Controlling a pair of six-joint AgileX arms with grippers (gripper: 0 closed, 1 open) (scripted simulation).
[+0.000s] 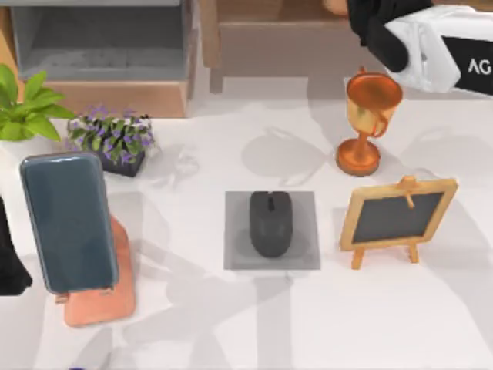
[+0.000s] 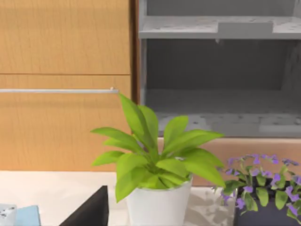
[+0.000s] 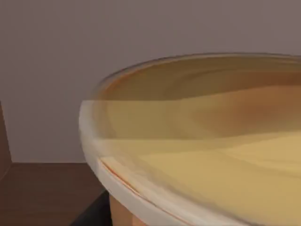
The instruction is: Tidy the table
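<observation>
Starting at the right gripper (image 1: 375,31): it is a black shape at the far end of the top view, right of centre, reaching in over the brown wooden furniture (image 1: 269,46). Whether it is parted or closed, or has hold of anything, I cannot tell. Its wrist camera looks very closely at a pale yellow-brown rounded rim (image 3: 197,141) with a plain grey wall behind it. Behind the gripper, the white arm casing (image 1: 439,46) runs off the right edge.

The left gripper (image 1: 9,258) is a dark mass at the left edge of the table (image 1: 192,324), just beside the phone (image 1: 68,222). I cannot tell its state either.

The table is the wide white marbled surface spreading across the whole near part of the top view, in front of the furniture. The dark phone leans on an orange stand (image 1: 104,304) on the left. A black mouse (image 1: 270,223) lies on a small grey mat (image 1: 235,258) in the middle. To the right of the mat a little chalkboard easel (image 1: 397,220) stands, with a copper trophy (image 1: 370,116) upright behind it. At the far left a leafy green plant (image 2: 155,155) sits in a white pot (image 2: 157,207), next to purple flowers (image 1: 112,137) in a dark pot, both before the grey compartment (image 2: 221,94).
</observation>
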